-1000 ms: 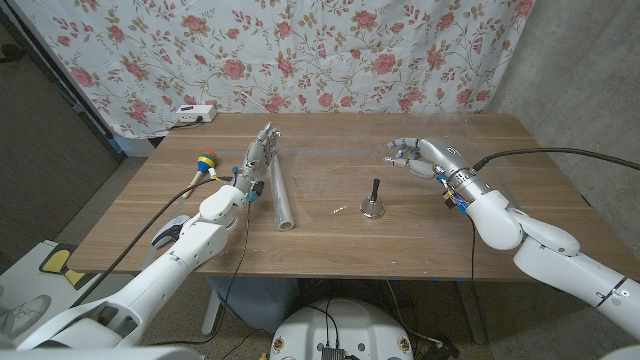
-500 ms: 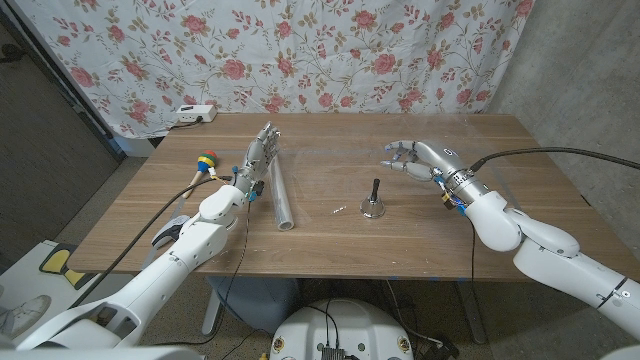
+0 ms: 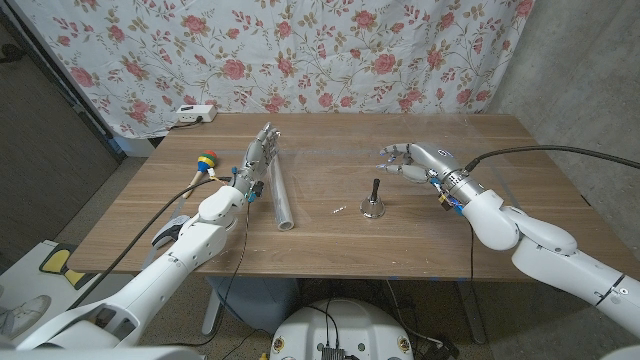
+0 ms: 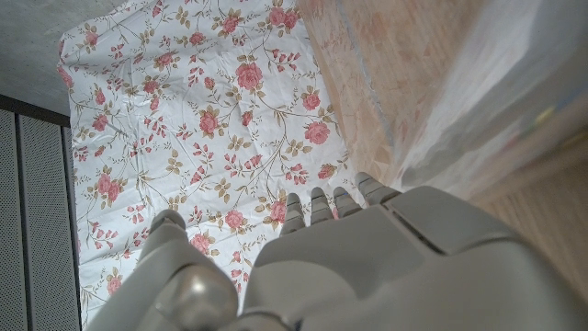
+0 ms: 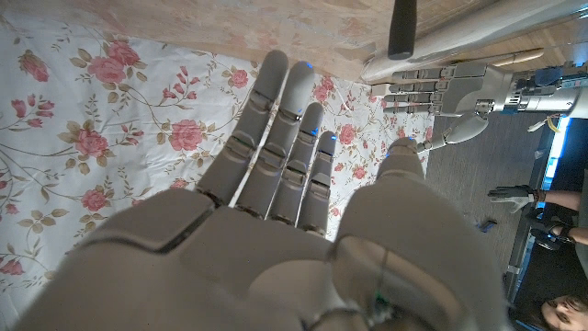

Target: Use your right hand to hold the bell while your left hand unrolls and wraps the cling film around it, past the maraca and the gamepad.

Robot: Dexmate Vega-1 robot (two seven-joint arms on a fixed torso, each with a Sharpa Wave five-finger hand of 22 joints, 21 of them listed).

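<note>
The bell (image 3: 374, 203) stood mid-table, at eight o'clock from your right hand (image 3: 412, 160), whose fingers were spread and empty. You needed to grip its handle. Your left hand (image 3: 256, 165), fingers extended, hovered beside the film (image 3: 280, 193).

Rose-print curtain (image 3: 300, 50) behind wooden table (image 3: 330, 235); grey wall (image 3: 580, 70) beside it.

Shiny metal bell (image 3: 374, 207), glossy clear cling film (image 3: 280, 196), matt wood-grain table (image 3: 420, 240)
</note>
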